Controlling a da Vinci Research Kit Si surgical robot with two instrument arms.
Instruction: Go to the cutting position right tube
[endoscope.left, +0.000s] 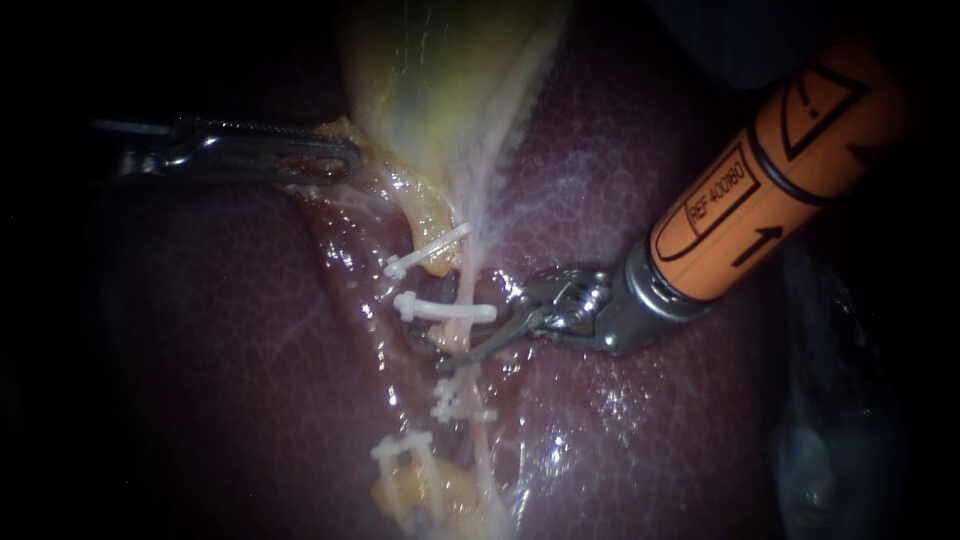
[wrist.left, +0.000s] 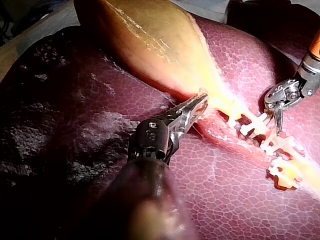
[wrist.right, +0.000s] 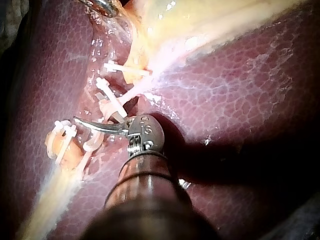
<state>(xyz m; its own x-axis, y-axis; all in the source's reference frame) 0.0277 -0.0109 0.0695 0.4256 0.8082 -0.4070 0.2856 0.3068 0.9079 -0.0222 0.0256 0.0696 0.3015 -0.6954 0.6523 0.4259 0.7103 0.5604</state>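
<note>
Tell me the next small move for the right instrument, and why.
Probably ease the right instrument slightly further across the tube, then stop. Its open jaws already sit at the tube in the gap between two clips, with one blade lying across it. The left instrument is shut on the gallbladder edge.

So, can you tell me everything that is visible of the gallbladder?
The gallbladder is a smooth, glossy, pale yellow-green sac, soft by its look, with pale streaks along it. It lies on the dark red liver and narrows toward the white clips on the tubes. The left instrument has its tool shut on the yellowish edge near the narrow end. The wide end runs out of view.
</note>
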